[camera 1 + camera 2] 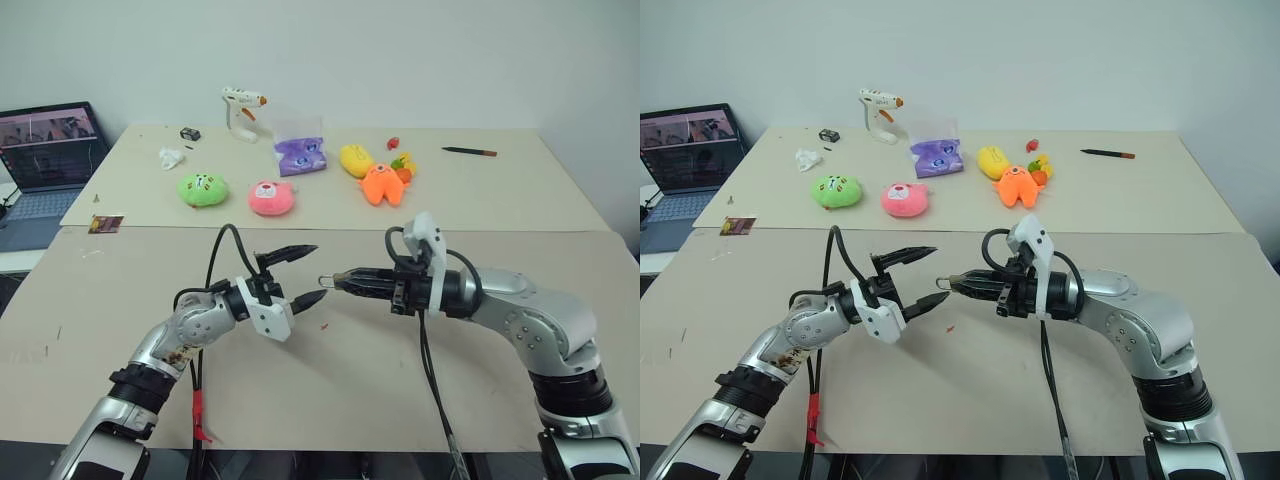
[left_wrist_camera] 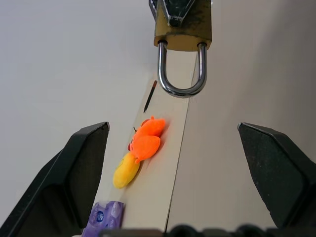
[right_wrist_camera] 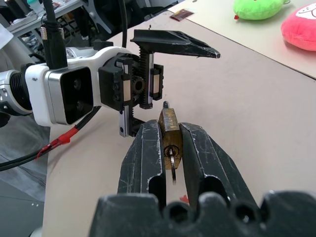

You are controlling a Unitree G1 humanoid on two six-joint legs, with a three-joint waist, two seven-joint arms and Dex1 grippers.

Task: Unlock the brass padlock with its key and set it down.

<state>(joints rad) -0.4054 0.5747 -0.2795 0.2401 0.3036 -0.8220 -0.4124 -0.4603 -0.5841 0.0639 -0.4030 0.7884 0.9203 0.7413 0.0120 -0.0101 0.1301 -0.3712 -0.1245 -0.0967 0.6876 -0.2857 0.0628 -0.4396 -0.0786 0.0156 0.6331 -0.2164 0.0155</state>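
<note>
At centre frame in the head views, the right gripper [image 1: 335,281] pinches the padlock [image 3: 169,129] between its two fingers, holding it in the air above the near table [image 1: 120,300]. The shackle [image 2: 181,69] points toward the left gripper [image 1: 303,274], whose fingers are spread wide and hold nothing, just short of the lock. In the right wrist view a key [image 3: 172,167] sits in the keyhole at the lock's bottom end, its shaft sticking out between the fingers. In the left wrist view both legs of the shackle run into the brass body, so the lock looks closed; whether the key has been turned I cannot tell. By my reading, the key is in, while opening the shackle and setting the lock down are left.

No container shows in any view; the plush toys [image 1: 270,197] at upper centre lie loose on the far table [image 1: 520,190].
</note>
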